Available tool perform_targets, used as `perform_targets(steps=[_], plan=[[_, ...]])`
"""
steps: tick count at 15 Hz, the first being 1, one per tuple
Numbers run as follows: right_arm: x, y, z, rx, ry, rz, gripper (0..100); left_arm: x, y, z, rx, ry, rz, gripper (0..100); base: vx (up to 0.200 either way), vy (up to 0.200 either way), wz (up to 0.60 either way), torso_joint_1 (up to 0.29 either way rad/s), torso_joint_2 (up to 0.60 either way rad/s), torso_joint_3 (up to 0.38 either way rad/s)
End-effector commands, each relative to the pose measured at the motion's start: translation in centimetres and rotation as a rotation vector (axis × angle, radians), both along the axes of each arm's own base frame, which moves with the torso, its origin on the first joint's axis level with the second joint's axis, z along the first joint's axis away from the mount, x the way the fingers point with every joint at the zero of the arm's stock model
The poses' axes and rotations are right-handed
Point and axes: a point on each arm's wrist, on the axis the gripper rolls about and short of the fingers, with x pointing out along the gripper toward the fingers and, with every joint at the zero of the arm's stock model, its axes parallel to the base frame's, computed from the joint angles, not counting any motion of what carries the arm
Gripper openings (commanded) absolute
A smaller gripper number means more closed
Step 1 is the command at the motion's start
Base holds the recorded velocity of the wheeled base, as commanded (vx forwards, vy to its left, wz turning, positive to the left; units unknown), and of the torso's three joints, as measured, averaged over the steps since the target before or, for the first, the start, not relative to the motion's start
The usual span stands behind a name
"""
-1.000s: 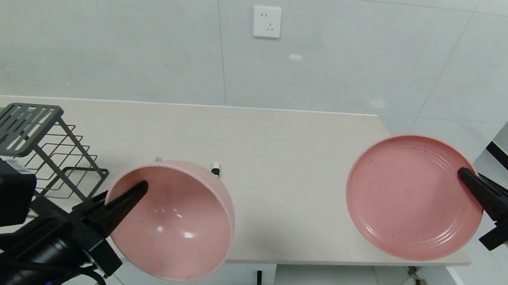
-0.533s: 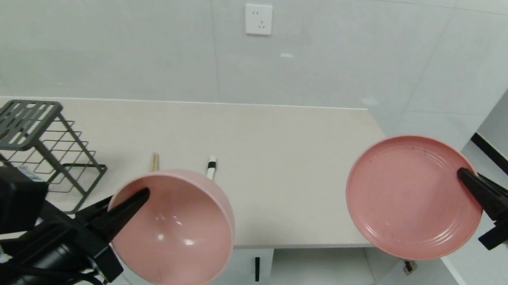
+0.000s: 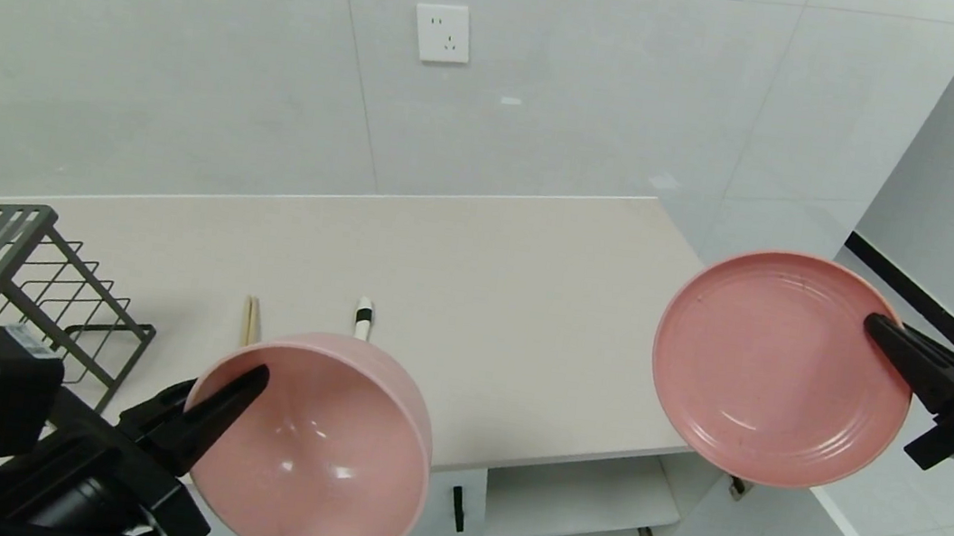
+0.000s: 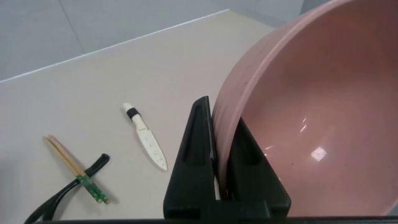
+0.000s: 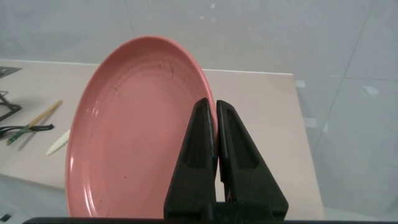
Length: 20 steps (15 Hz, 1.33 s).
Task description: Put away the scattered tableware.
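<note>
My left gripper (image 3: 249, 381) (image 4: 214, 134) is shut on the rim of a pink bowl (image 3: 323, 449) (image 4: 317, 106), held tilted in the air at the counter's front edge. On the right, my right gripper (image 3: 875, 326) (image 5: 215, 124) is shut on the rim of a pink plate (image 3: 770, 368) (image 5: 130, 130), held tilted beyond the counter's right end. On the beige counter (image 3: 476, 277) lie wooden chopsticks (image 3: 251, 319) (image 4: 74, 168), a small cream knife (image 3: 363, 316) (image 4: 146, 137) with a black band, and a black utensil handle (image 4: 65, 198).
A black wire dish rack (image 3: 2, 282) stands at the counter's left. Below the counter's right front is an open white cabinet with shelves (image 3: 585, 500). A tiled wall with a socket (image 3: 442, 32) backs the counter; bare floor lies at the right.
The whole head view has shifted, so the counter and rack sit further left and the cabinet shelves show more. Both grippers keep the same hold on bowl and plate.
</note>
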Motion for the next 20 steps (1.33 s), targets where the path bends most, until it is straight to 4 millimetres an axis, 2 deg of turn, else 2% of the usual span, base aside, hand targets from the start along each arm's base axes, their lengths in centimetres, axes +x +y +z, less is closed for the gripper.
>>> perform_targets(steps=[1, 4, 9, 12, 17, 20], plan=[[-0.01, -0.01, 0.02, 0.0, -0.002, 0.0, 0, -0.14, 0.09, 0.15, -0.007, -0.008, 0.0, 0, -0.2, 0.0, 0.0, -0.002, 0.0, -0.002], [-0.01, -0.01, 0.02, 0.0, -0.002, 0.0, 0, -0.17, 0.11, 0.19, -0.011, -0.01, 0.0, 0, -0.2, 0.0, 0.0, -0.019, 0.03, 0.017], [-0.03, -0.02, 0.05, 0.001, -0.003, 0.0, 0, -0.17, 0.11, 0.18, -0.011, -0.008, -0.001, 0, -0.2, 0.0, 0.0, -0.178, 0.34, 0.166], [-0.13, -0.04, 0.11, 0.001, -0.006, 0.0, 0, -0.17, 0.11, 0.18, -0.011, -0.008, -0.001, 0, 0.0, 0.0, 0.0, -0.17, 0.35, 0.167], [-0.12, -0.04, 0.04, 0.001, -0.003, 0.0, 0, -0.15, 0.1, 0.14, -0.009, -0.005, -0.001, 0, 0.0, 0.0, 0.0, -0.022, 0.04, 0.026], [-0.16, -0.04, -0.02, 0.0, 0.0, 0.0, 0, -0.25, 0.17, -0.01, 0.002, 0.009, 0.0, 0, 0.0, 0.0, 0.0, -0.183, 0.36, 0.178]])
